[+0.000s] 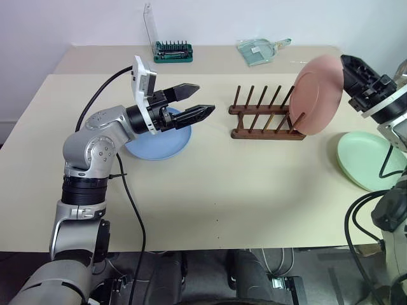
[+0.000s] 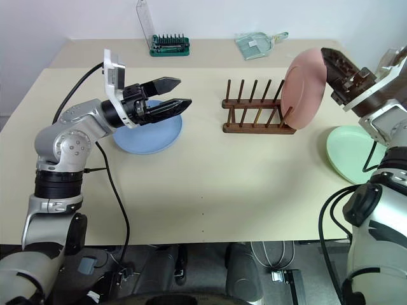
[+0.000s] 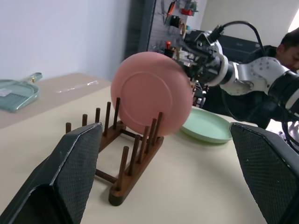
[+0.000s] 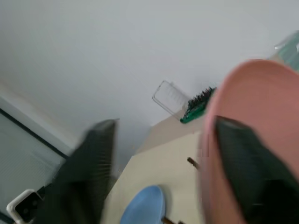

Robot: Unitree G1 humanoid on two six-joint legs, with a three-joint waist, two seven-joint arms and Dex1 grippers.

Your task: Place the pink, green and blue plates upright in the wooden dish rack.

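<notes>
The pink plate stands tilted on edge in the right end slot of the wooden dish rack. My right gripper is at the plate's upper right rim, its fingers spread open on either side of it. The blue plate lies flat on the table left of the rack. Above it hovers my left gripper, open and empty, pointing toward the rack. The green plate lies flat at the table's right edge, below my right arm.
A green bit holder with a clear lid and a clear dustpan-like item sit at the table's back. The rack's other slots stand free. A black cable hangs over the front left. A person sits beyond the right arm.
</notes>
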